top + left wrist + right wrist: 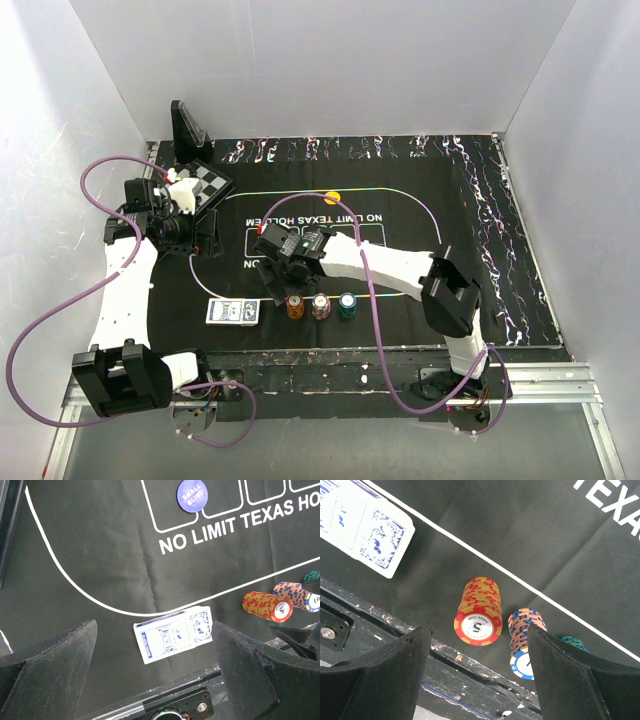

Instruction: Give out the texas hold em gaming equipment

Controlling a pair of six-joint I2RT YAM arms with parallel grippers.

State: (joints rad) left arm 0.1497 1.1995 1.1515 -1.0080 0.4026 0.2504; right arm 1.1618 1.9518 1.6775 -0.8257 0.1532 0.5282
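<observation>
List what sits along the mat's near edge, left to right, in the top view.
Left to right: deck of playing cards → orange chip stack → pinkish chip stack → teal chip stack.

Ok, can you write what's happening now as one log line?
left gripper: open, empty | right gripper: open, aimed at orange chip stack | cards: on mat

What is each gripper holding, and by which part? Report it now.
Nothing is held. The left gripper stands open above the card deck; the right gripper stands open over the orange chip stack.
</observation>
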